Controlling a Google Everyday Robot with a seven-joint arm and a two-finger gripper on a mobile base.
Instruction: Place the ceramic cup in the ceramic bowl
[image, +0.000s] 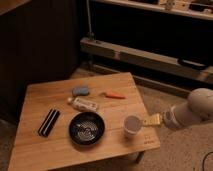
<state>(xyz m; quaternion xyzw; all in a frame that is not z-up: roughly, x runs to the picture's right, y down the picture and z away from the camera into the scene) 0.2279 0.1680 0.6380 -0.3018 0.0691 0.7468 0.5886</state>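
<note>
bowl (86, 128): round, shallow, black; sits on the table (45, 155) near the front edge, about mid-width
bowl inside: pale concentric ring lines show across its whole floor
cup (132, 126): small, plain white, no handle, slightly tapered, much narrower than the bowl
cup place: upright on the wood toward the front right corner, right of the bowl, near it but apart; not in the bowl
cup inside: pale like the outside; cannot tell any contents
gripper (149, 121): yellowish, well up over the right edge of the table, higher than the cup and to its right; cannot tell if it touches
jaw state: cannot tell, open or closed
arm (192, 112): white, rounded, comes in from the right, off the table
bar (48, 122): flat, black, striped; near the left edge, left of the bowl, apart from it
tube (84, 104): white, lying flat mid-table, behind the bowl
blue item (80, 91): just behind the tube
orange item (115, 95): thin, lying flat toward the back right
</note>
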